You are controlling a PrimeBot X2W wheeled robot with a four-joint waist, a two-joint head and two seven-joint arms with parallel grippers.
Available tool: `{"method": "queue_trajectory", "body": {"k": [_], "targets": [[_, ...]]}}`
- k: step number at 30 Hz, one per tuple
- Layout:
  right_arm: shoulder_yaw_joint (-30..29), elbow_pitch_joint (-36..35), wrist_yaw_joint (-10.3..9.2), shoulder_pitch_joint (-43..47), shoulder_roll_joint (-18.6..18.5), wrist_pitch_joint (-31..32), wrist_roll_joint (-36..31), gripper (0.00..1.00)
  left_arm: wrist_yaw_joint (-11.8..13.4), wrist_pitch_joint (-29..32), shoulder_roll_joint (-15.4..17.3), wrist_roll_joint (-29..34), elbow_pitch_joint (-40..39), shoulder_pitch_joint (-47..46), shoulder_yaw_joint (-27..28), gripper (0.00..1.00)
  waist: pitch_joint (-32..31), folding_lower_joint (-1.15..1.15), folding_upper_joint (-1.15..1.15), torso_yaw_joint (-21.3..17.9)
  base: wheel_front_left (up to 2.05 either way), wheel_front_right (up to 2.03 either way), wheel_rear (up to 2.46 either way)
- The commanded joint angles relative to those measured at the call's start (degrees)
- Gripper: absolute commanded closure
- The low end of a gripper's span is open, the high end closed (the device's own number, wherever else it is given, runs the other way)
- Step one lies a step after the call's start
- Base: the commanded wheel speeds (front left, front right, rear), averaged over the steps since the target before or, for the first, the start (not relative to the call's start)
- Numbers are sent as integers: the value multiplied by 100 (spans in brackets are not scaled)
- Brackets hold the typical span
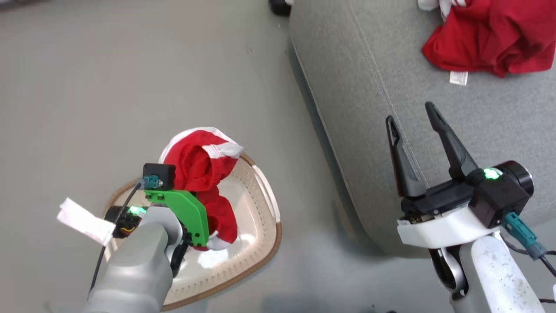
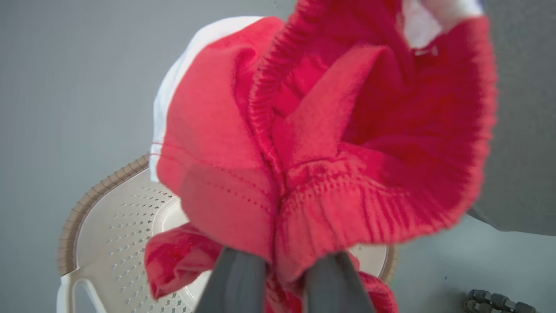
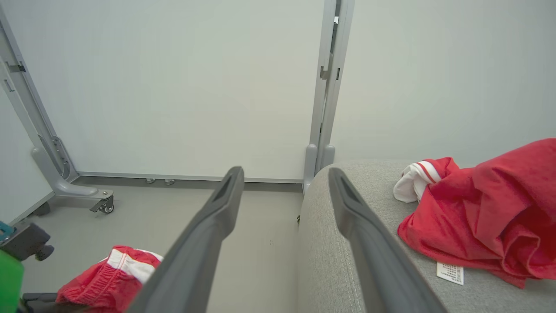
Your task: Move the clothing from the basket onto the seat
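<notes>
The left gripper pinches 1 red garment, which hangs over the basket on the floor. The right gripper, fingers spread wide and empty, hovers over the seat near its front edge. A second red garment lies crumpled at the seat's far right.
</notes>
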Motion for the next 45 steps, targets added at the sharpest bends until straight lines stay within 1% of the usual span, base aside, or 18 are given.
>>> {"method": "queue_trajectory", "body": {"k": [1,6,10,12,17,23,26,31,36,37,38,42,45], "targets": [[14,43,-6,147,-59,-3,33,0,-30,-114,-10,-111,-66,165,46,100,-1040,0,0,560,0,0,0],[139,152,-6,359,-141,-3,89,0,-39,-370,-30,-383,-504,395,173,100,-1466,0,0,665,0,0,0],[210,226,-6,502,-175,-3,133,0,-40,-454,110,-559,-1000,550,340,100,-1757,0,0,708,0,0,0],[262,254,-6,567,-202,-3,147,0,-41,-467,216,-547,-1410,576,560,100,-1874,0,0,721,0,0,0],[366,326,-6,702,-235,-3,206,0,-40,-454,344,-209,-2539,1001,1317,100,-2131,0,0,745,0,0,0],[499,381,-6,766,-235,-3,204,0,-41,-456,280,292,-3818,1530,2074,100,-2298,0,0,742,0,0,0],[552,399,-6,770,-229,-3,218,0,-42,-450,254,609,-4352,1748,2287,100,-2366,0,0,731,0,0,0],[641,419,-6,800,-252,-3,252,0,-42,-450,100,736,-5141,2048,2446,100,-2438,0,0,707,0,0,0],[706,413,-6,828,-263,-3,257,0,-41,-450,-28,519,-5917,2276,2635,100,-2482,0,0,686,0,0,0],[733,419,-6,850,-275,-3,267,0,-42,-450,-82,458,-6169,2318,2639,100,-2495,0,0,689,0,0,0],[754,428,-6,858,-289,-3,259,0,-42,-449,-100,428,-6255,2339,2630,100,-2501,0,0,690,0,0,0],[811,443,-6,879,-310,-3,244,0,-43,-450,-145,82,-6669,2344,2485,100,-2525,0,0,698,0,0,0],[843,433,-6,850,-311,-3,257,0,-43,-450,-160,-416,-6928,2259,2269,100,-2516,0,0,700,0,0,0]]}}
